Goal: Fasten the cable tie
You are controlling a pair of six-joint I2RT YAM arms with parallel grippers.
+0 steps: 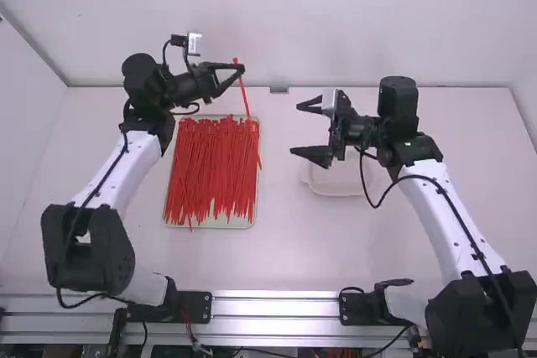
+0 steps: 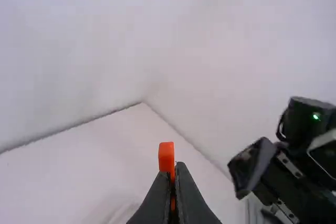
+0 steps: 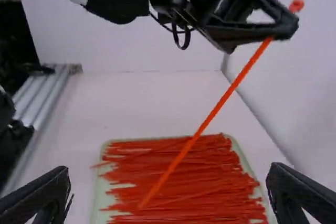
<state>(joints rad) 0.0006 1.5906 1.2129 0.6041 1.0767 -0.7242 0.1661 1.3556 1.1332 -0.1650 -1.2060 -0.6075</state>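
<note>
Picture the desk (image 1: 377, 232) as a clock face, with twelve at the far wall and six at the arms' bases.

A pale green tray (image 1: 210, 225) lies toward nine o'clock, left of the middle. It is heaped with a pile of red cable ties (image 1: 214, 169) that run mostly from twelve to six.

The left arm reaches up to about eleven o'clock, above the far end of the tray. Its end effector (image 1: 231, 73) points toward three o'clock and is closed on a single red cable tie (image 1: 244, 94). The fingers pinch it just below its square head (image 2: 166, 156), which sticks out past the fingertips. From there the strap slants down toward the pile, and its tail comes over the ties at the far end of the tray. Whether the tail touches them is hard to tell.

The right arm reaches to about one o'clock, right of the middle. Its end effector (image 1: 295, 129) faces nine o'clock, toward the held tie, with its two fingers spread wide and nothing between them. It is well apart from the tie. A shallow white dish (image 1: 340, 184) sits on the desk beneath it.
</note>
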